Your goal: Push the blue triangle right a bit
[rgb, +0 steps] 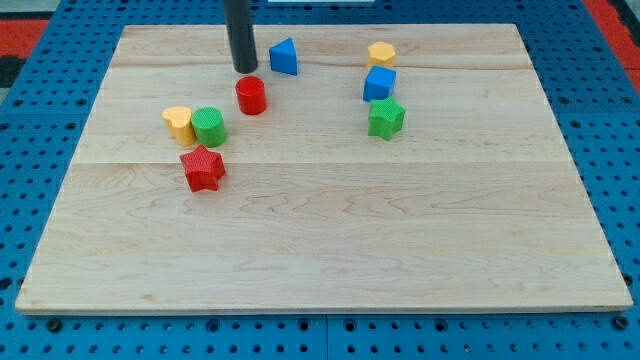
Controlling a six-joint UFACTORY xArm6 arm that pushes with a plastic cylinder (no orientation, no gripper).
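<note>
The wooden board [330, 230], pale and made of planks with faint seams, lay on a blue pegboard table [620, 120]. The arm ended in a plain dark rod with nothing to open or close. The tip [244, 70] rested on the board near the view's top.

Just to the view's right of the tip, with a small gap between them, sat the blue triangle [285, 57], a smooth solid wedge, its peak toward the view's top and its broad face toward the view's bottom right.

Just below the tip stood the red cylinder [251, 95]. Further down and to the left were the red star [203, 168], the ribbed green cylinder [209, 126] and the yellow heart [178, 123] touching it. Well to the right were the green star [385, 117], the blue cube [379, 84] and the yellow hexagon [381, 53].
</note>
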